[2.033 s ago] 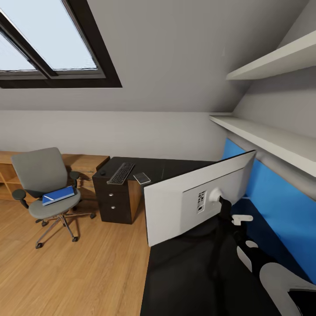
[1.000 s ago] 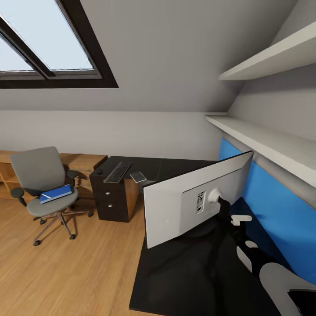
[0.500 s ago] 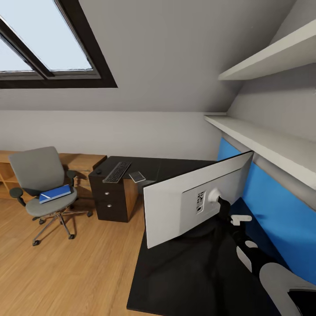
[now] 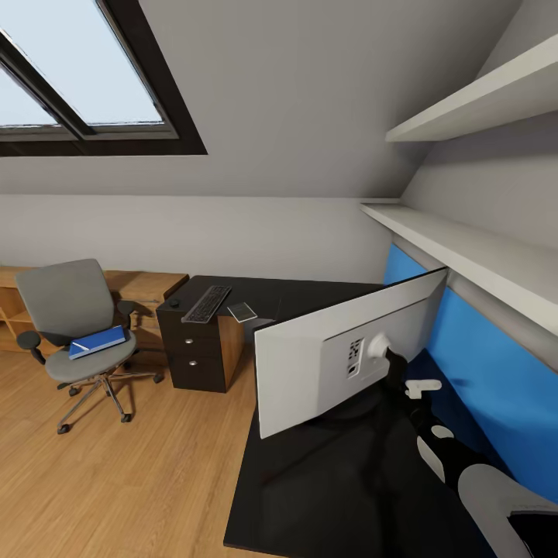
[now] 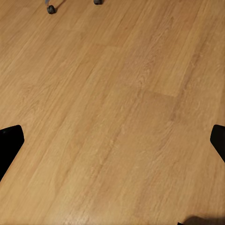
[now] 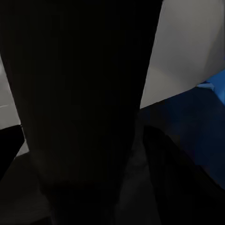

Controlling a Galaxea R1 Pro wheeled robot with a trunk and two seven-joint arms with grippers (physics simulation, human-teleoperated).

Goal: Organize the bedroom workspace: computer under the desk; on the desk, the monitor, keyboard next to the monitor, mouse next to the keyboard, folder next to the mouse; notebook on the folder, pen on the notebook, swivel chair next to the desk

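Note:
The monitor, white back toward me, hangs tilted over the black desk. My right gripper is shut on its thin black arm, which looms close in the right wrist view. On the desk's far end lie the keyboard, the small black mouse and the grey notebook. The blue folder rests on the seat of the swivel chair, left of the desk. My left gripper is open over bare wooden floor. The computer and pen are out of view.
A light wooden shelf unit stands behind the chair. A blue wall panel and white shelves run along the right wall. Open wooden floor lies left of the desk. Chair castors show in the left wrist view.
The camera shifted over the first second, so chair and desk end slid left in the picture. The monitor kept its place with my right gripper. Nothing moved in the last half second.

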